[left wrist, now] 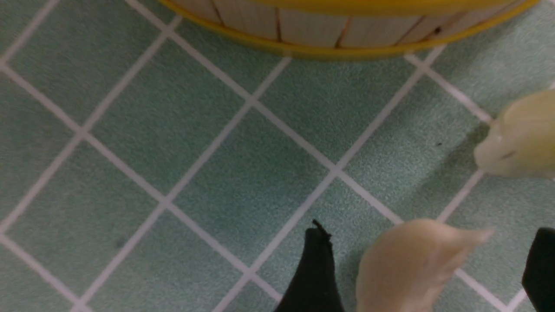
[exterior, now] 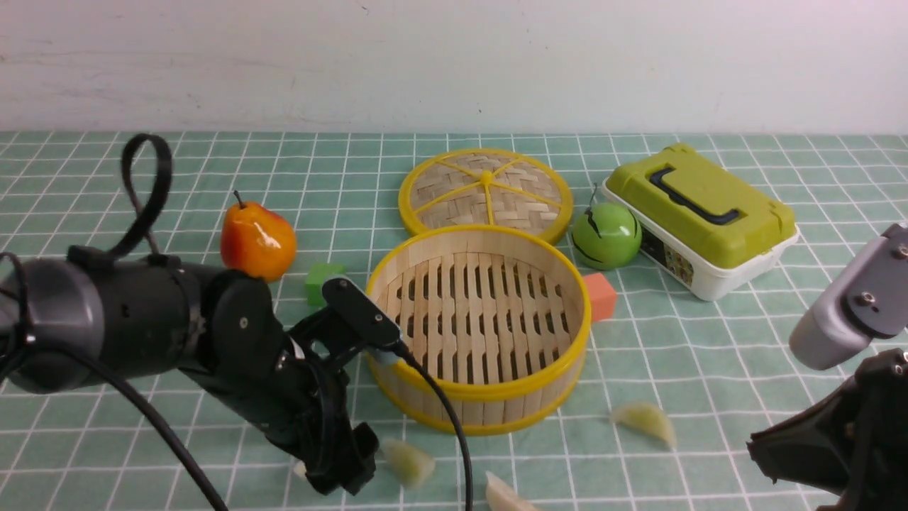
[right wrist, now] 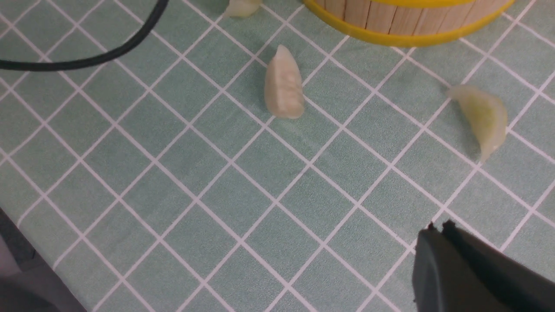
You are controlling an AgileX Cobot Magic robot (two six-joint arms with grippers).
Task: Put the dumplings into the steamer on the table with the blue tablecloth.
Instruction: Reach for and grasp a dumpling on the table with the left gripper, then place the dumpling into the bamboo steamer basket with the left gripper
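Observation:
The bamboo steamer [exterior: 482, 326] stands empty in the middle of the blue tablecloth [exterior: 709, 355]. Dumplings lie on the cloth in front of it: four of them. My left gripper [exterior: 340, 479] is low at the cloth, left of the steamer's front. In the left wrist view it [left wrist: 427, 268] is open with a cream dumpling [left wrist: 407, 264] between its jaws; another dumpling [left wrist: 520, 138] and the steamer wall [left wrist: 347, 39] lie beyond. My right gripper [right wrist: 438, 229] is shut and empty, apart from two dumplings [right wrist: 284, 84], [right wrist: 483, 115].
Behind the steamer lies its woven lid [exterior: 486, 191]. A pear [exterior: 257, 241] and a green cube [exterior: 323, 280] are to the left. An orange cube [exterior: 601, 297], a green apple [exterior: 606, 234] and a green-lidded box [exterior: 699, 216] are to the right. A black cable [right wrist: 86, 60] crosses the cloth.

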